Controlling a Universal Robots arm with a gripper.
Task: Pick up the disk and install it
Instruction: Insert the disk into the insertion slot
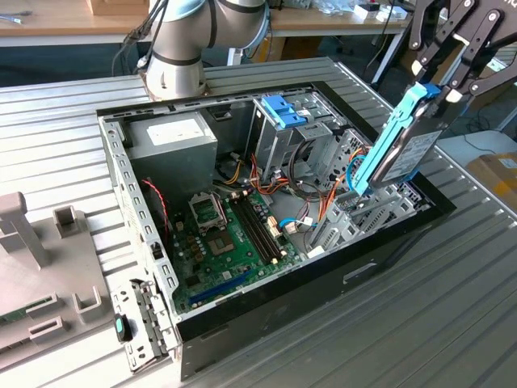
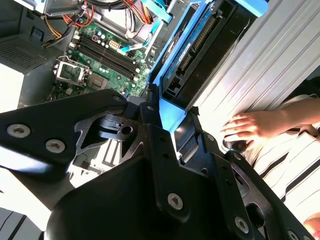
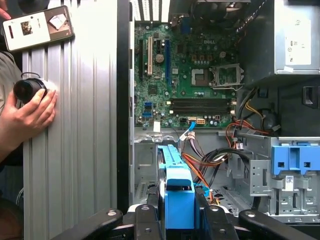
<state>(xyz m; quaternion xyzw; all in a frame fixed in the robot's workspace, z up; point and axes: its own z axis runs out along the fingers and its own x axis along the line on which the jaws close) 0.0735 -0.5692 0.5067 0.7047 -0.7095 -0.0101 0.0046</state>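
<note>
At the exterior view's upper right, the gripper (image 1: 440, 90) clamped the tilted disk (image 1: 404, 153) above the case (image 1: 323, 275); the first wrist view showed a hand (image 3: 30, 117).

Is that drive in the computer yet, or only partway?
Neither. Picking up looks done: the gripper is shut on the disk, holding it tilted over the open computer case. Installing remains: the disk is not yet seated in any bay.
</note>
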